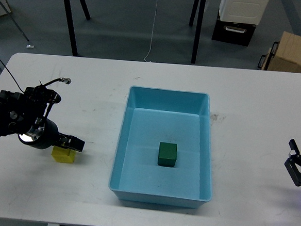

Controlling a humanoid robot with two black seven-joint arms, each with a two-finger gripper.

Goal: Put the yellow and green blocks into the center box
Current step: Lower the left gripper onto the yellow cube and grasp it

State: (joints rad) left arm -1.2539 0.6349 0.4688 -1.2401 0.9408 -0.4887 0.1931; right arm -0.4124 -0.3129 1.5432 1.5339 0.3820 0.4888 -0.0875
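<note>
The yellow block (63,155) lies on the white table at the left. My left gripper (72,143) hangs right over the block's top edge and hides part of it. Its dark fingers merge into one shape, so I cannot tell whether they are open or shut. The green block (168,154) lies inside the light blue box (125,122) at the table's center. My right gripper (298,168) is raised at the far right edge of the table, open and empty.
The white table (254,105) runs across the view. Beyond its far edge are black stand legs (69,14), a black crate (233,32) and a cardboard box (294,53) on the floor. A thin cable loop (57,80) rises from my left arm.
</note>
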